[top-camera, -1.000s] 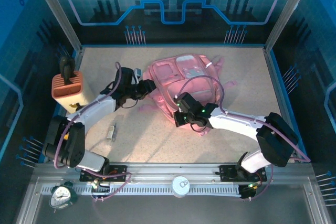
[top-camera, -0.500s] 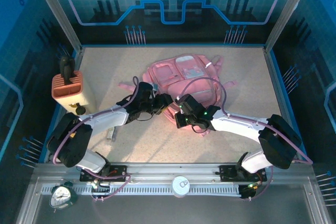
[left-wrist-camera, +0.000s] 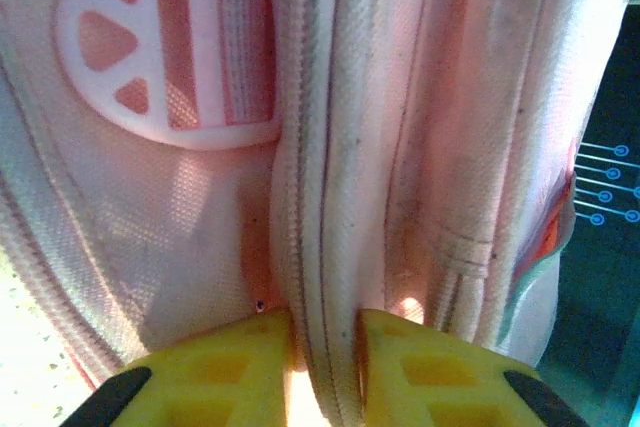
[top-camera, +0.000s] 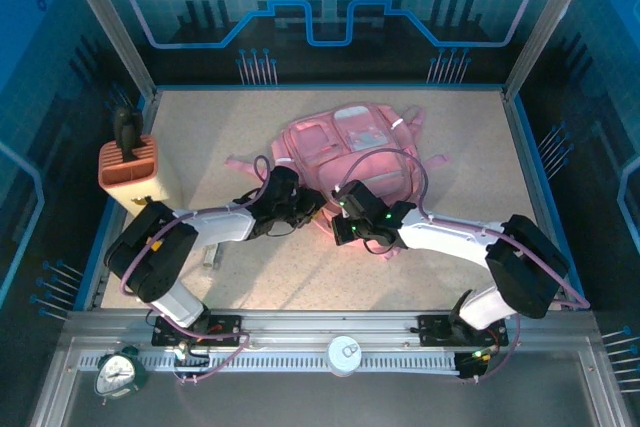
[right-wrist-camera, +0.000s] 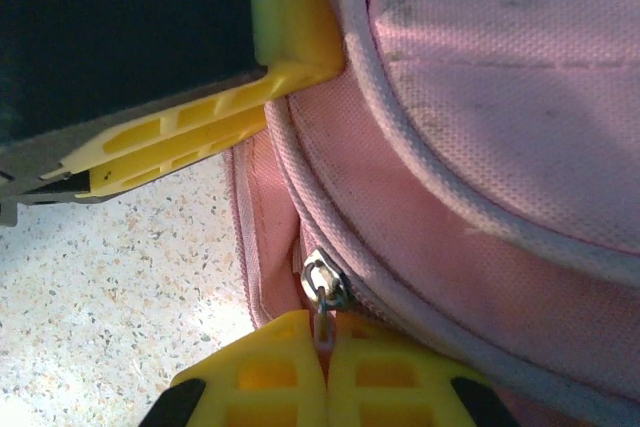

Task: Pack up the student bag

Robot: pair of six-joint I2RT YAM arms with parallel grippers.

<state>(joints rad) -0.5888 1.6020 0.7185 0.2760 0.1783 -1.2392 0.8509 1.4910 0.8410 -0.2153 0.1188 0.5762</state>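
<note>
The student bag (top-camera: 345, 142), a pink backpack, lies flat in the middle of the table. My left gripper (top-camera: 312, 209) is at the bag's near left edge. In the left wrist view its yellow jaws (left-wrist-camera: 327, 367) pinch a pale piped seam of the bag (left-wrist-camera: 330, 197). My right gripper (top-camera: 338, 227) sits just right of it, at the same edge. In the right wrist view its jaws (right-wrist-camera: 325, 372) are shut on the pull tab of a metal zip slider (right-wrist-camera: 324, 282) on the bag (right-wrist-camera: 500, 97). One of the left gripper's yellow fingers (right-wrist-camera: 180, 132) reaches in from the upper left.
An orange ribbed box (top-camera: 128, 162) with a black object (top-camera: 125, 130) standing in it sits at the table's left edge. A small pen-like item (top-camera: 210, 252) lies near the left arm. An alarm clock (top-camera: 120, 372) and a white disc (top-camera: 345, 352) rest on the front rail.
My left arm has swung right and nearer along the bag's edge, and its jaws have closed on the seam. My right gripper has stayed on the zip pull.
</note>
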